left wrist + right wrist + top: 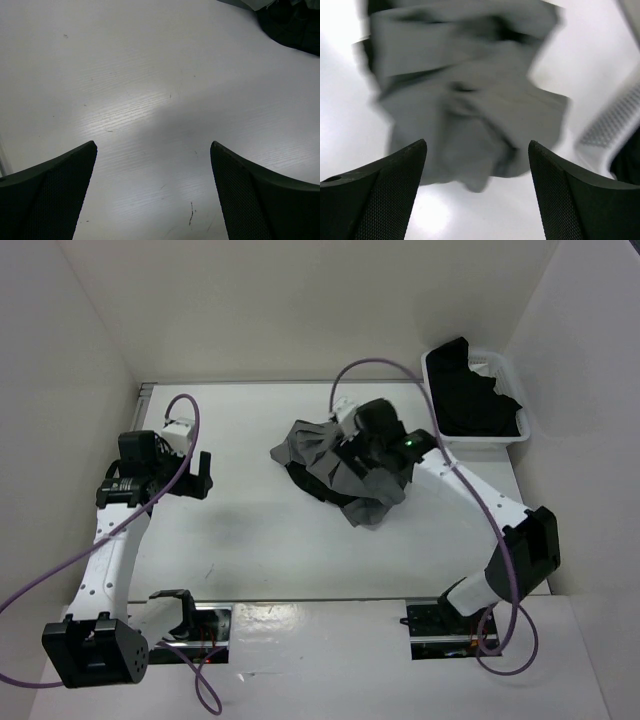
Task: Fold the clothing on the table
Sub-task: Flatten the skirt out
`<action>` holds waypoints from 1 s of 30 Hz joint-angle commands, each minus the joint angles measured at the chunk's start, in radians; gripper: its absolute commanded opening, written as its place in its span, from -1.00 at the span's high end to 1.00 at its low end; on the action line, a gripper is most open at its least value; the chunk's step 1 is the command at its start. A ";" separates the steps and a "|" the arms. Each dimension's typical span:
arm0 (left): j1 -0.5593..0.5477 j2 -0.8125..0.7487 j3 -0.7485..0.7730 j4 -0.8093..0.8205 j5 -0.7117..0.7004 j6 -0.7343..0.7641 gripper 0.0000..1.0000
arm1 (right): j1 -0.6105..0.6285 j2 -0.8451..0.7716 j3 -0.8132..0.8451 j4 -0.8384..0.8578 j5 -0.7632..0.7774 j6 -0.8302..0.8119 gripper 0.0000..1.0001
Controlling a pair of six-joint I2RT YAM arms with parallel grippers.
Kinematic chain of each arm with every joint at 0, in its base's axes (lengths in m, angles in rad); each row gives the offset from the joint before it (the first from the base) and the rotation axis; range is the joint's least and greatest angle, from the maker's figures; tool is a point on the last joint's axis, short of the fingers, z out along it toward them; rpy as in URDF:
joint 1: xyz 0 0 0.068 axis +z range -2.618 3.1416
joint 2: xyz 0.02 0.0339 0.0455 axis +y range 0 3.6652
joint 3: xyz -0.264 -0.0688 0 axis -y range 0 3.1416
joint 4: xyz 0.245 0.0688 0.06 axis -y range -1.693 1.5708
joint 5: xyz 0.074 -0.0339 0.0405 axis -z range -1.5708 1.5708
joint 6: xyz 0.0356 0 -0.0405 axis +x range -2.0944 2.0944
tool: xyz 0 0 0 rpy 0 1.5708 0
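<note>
Clerk: Item one, left side?
Checker: Left gripper (153, 145), at 9 o'clock of the table (270, 550). Fingers spread wide with nothing between them, bare tabletop beneath. It is well apart from the skirt.

Clerk: Item two, centre?
Checker: Skirt (308, 445), grey and pleated. It lies on the table just past centre toward 1 o'clock, bunched in a crumpled heap. Darker cloth shows at its 6 o'clock edge. No flat fold is visible.

Clerk: Item three?
Checker: Right gripper (477, 143), over the heap's 3 o'clock half. Fingers parted, holding nothing. The wrist view shows the skirt below the gap, blurred. Whether the tips touch the cloth, I cannot tell.

Clerk: Item four, far right?
Checker: Bin (478, 441), in the 2 o'clock corner, with a black garment (470, 405) inside. Not part of the job.

Clerk: Step in hand?
Checker: Judged early, the arranging stage. The skirt looks to need spreading flat before any fold.

Clerk: The next move calls for?
Checker: Likely a pinch at an edge or the waistband, then a pull outward to flatten. The left gripper would need to travel toward 3 o'clock to take the other side. The waistband's place in the heap is unclear.
</note>
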 commanded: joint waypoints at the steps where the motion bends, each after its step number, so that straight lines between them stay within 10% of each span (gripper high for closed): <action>1: 0.005 -0.020 -0.008 0.023 0.011 -0.010 -1.00 | -0.134 0.008 0.063 0.070 0.013 0.056 -0.73; 19: 0.005 0.011 -0.018 0.023 0.021 -0.010 -1.00 | -0.234 0.439 0.159 0.184 -0.072 0.087 -0.76; 22: 0.005 0.011 -0.018 0.023 0.021 -0.010 -1.00 | -0.243 0.504 0.182 0.172 -0.072 0.087 -0.43; 23: 0.005 0.011 -0.018 0.023 0.021 -0.010 -1.00 | -0.243 0.513 0.182 0.172 -0.062 0.087 0.15; 26: 0.005 0.011 -0.018 0.023 0.021 -0.001 -1.00 | -0.243 0.496 0.146 0.172 -0.037 0.078 1.00; 30: 0.005 0.011 -0.018 0.023 0.030 -0.001 -1.00 | -0.243 0.362 0.132 0.126 -0.046 0.078 1.00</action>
